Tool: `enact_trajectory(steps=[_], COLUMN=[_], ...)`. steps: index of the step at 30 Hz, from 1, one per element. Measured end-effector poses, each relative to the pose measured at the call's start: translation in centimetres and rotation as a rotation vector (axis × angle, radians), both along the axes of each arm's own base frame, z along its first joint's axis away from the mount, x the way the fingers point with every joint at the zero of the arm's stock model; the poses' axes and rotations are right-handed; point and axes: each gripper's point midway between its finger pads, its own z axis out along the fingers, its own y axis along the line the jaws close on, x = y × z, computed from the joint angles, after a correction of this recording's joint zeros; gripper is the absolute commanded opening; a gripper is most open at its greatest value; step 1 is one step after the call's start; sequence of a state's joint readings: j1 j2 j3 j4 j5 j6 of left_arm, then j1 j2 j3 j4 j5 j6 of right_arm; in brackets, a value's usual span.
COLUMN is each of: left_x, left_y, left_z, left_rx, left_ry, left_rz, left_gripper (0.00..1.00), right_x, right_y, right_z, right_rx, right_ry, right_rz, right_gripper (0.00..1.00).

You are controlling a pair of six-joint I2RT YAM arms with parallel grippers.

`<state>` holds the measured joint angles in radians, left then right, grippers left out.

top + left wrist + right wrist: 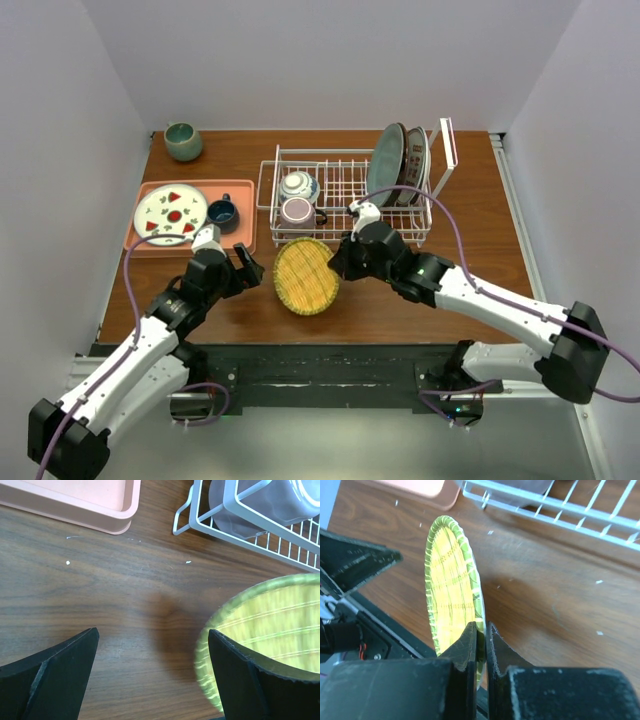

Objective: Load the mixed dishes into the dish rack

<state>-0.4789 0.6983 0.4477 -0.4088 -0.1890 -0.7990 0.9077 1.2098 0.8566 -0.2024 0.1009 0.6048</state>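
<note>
Right gripper [481, 630]: 2 fingers clamped on the rim of the yellow plate [452, 580], held on edge over the table [555, 605], just in front of the dish rack [340, 185]. Left gripper [152, 635]: spread wide, empty, beside the plate. Risk (thin rim grip only): pivoting or slipping during the lift; striking rack wire or the racked plates [400, 160]. Raise slowly.

The yellow plate [306, 276] has a woven, basket-like pattern and a green rim (the green is clearest in the right wrist view). The dish rack [345, 185] is white wire. The bowl [298, 184] is patterned in blue and white, the mug [298, 211] is pinkish, and one plate [385, 163] is plain teal. The tray [240, 240] is salmon-pink. The white plate [170, 213] bears red marks with green touches. The table [235, 155] is dark brown wood grain.
</note>
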Motion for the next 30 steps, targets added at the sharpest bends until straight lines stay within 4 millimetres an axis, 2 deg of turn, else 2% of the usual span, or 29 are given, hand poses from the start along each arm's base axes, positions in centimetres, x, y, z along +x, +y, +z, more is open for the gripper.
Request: enact_trajectory(steps=[3, 8, 13, 16, 19, 23, 26, 30], left_x=[0.0, 0.0, -0.1, -0.1, -0.2, -0.2, -0.2, -0.2], left_y=[0.1, 0.2, 0.4, 0.5, 0.6, 0.7, 0.7, 0.8], left_z=[0.2, 0.4, 0.4, 0.3, 0.2, 0.4, 0.6, 0.6], left_rx=[0.001, 0.003, 0.008, 0.015, 0.019, 0.017, 0.014, 0.016], left_ry=[-0.007, -0.017, -0.019, -0.014, -0.011, -0.019, -0.028, -0.031], left_rz=[0.0, 0.002, 0.008, 0.011, 0.013, 0.016, 0.017, 0.022], left_gripper=[0.96, 0.97, 0.97, 0.97, 0.97, 0.98, 0.98, 0.98], right_x=[0.6, 2.2, 4.5, 6.3, 8.1, 9.7, 11.0, 12.6], right_y=[-0.9, -2.7, -5.7, -7.8, -9.5, -10.7, -10.9, -11.0], right_z=[2.5, 9.5, 16.2, 19.1, 20.7, 21.5, 21.7, 20.5], right_rx=[-0.012, 0.014, -0.007, -0.057, -0.118, -0.209, -0.267, -0.365], right_ry=[-0.057, -0.219, -0.379, -0.438, -0.479, -0.513, -0.529, -0.541], right_rz=[-0.029, -0.11, -0.272, -0.424, -0.559, -0.665, -0.711, -0.739], right_gripper=[0.0, 0.0, 0.0, 0.0, 0.0, 0.0, 0.0, 0.0])
